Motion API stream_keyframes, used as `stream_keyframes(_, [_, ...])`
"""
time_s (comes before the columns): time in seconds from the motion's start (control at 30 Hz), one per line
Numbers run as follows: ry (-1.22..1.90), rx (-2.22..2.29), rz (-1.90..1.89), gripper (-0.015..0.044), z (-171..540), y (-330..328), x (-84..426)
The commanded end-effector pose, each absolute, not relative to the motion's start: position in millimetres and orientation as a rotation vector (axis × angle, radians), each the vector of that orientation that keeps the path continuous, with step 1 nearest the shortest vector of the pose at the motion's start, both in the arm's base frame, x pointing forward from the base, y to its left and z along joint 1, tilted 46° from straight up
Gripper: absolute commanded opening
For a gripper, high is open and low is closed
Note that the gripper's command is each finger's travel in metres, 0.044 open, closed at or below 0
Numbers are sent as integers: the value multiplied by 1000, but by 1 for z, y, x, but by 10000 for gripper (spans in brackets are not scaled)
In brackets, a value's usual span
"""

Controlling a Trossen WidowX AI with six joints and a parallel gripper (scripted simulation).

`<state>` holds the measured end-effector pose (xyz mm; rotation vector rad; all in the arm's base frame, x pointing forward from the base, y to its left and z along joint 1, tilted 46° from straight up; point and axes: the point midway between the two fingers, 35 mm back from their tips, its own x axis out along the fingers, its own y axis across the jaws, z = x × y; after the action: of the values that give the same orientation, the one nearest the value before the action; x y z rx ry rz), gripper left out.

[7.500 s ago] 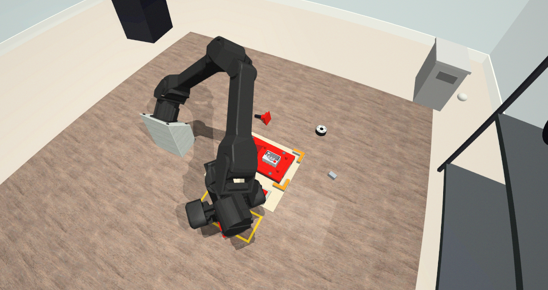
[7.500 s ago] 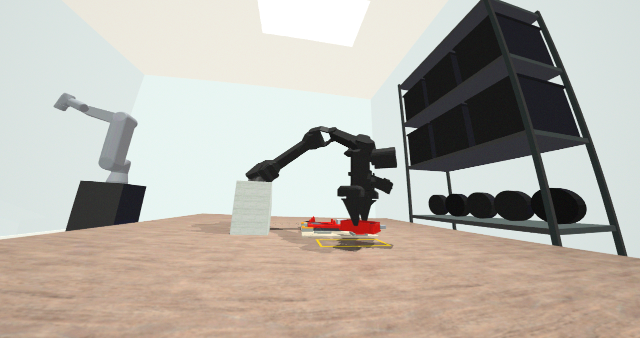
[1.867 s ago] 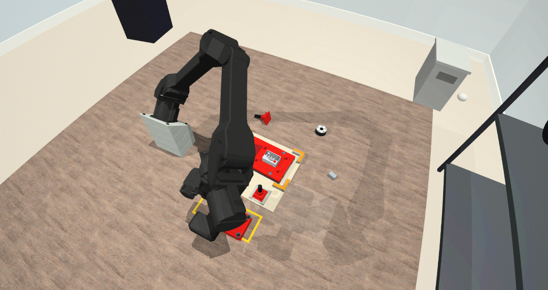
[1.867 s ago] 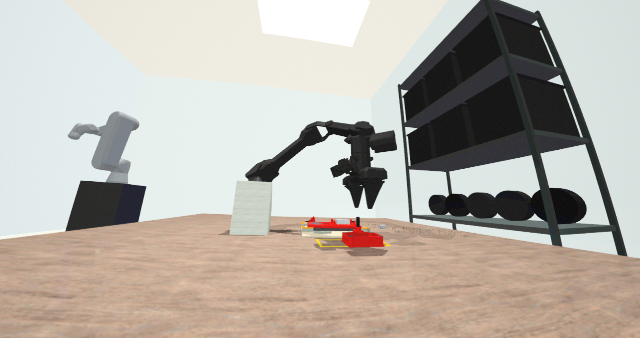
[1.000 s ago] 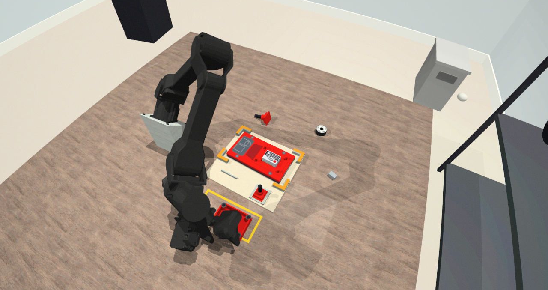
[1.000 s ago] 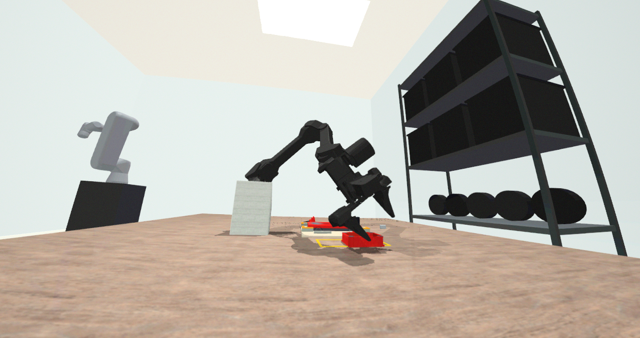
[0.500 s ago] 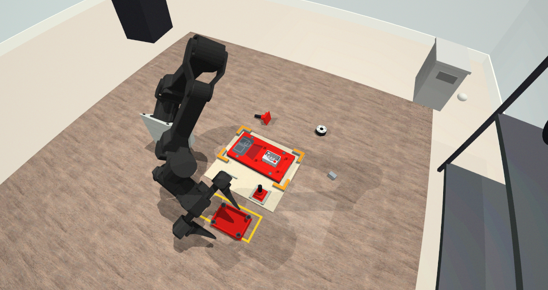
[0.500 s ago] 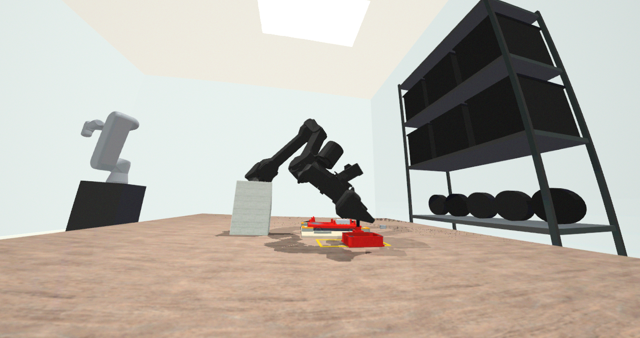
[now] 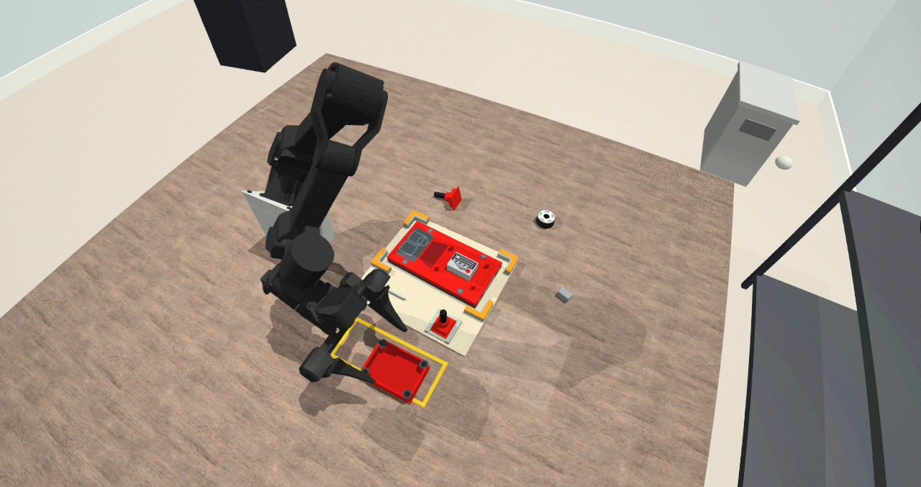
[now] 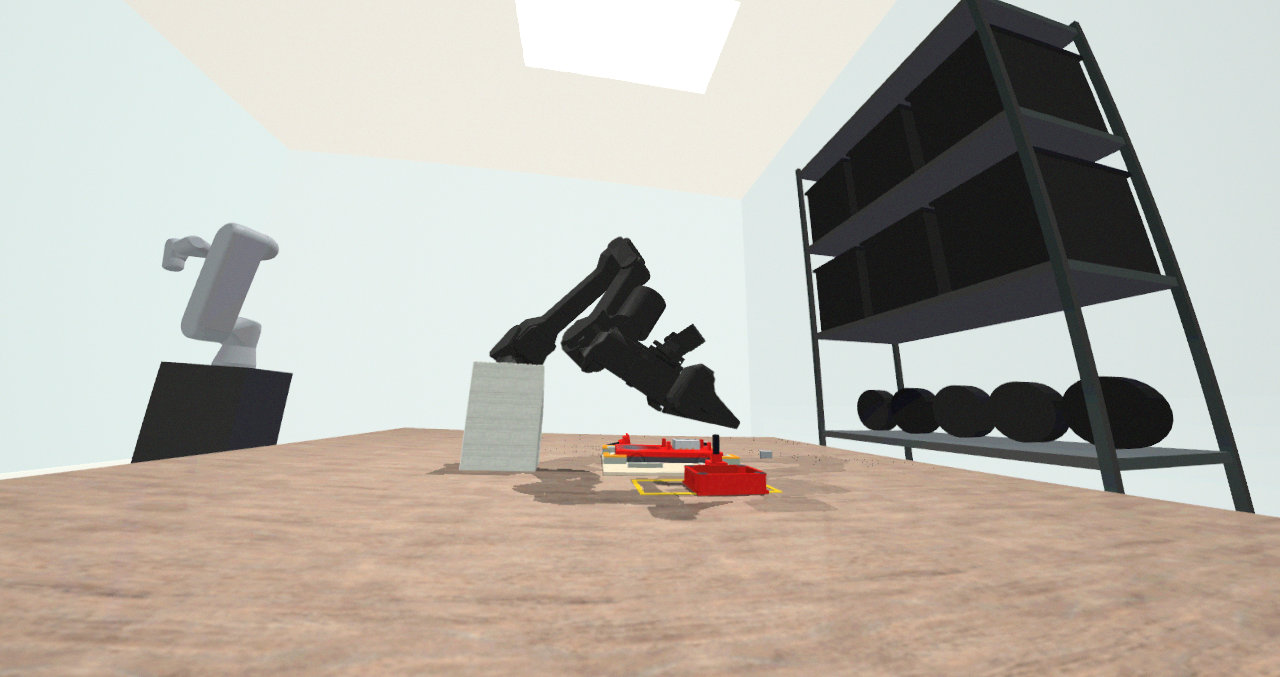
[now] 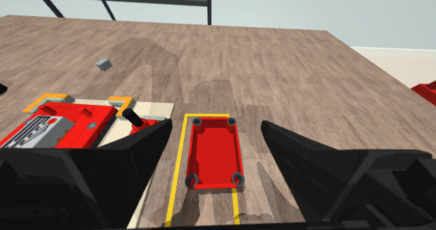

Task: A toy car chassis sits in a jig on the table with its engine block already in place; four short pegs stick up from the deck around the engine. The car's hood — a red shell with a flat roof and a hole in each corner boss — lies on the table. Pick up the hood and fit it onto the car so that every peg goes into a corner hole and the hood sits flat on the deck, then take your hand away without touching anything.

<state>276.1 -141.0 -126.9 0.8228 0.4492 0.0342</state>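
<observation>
While the black gripper (image 9: pixel 389 355) (image 10: pixel 738 424) (image 11: pixel 217 123) gapes, boxy red hood (image 9: pixel 396 371) (image 10: pixel 725 480) (image 11: pixel 215 155), grained wood table (image 9: pixel 160 278) (image 10: pixel 447 574) (image 11: pixel 272 63)
</observation>
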Motion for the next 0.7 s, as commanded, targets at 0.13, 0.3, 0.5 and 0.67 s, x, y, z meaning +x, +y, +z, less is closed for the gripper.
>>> stream_keyframes(0.13, [455, 806, 47, 440, -131, -136, 278])
stream_keyframes(0.3, [459, 799, 53, 440, -134, -134, 279])
stream_keyframes(0.5, [464, 789, 61, 440, -138, -130, 280])
stream_keyframes(0.67, [468, 781, 67, 440, -141, -127, 281])
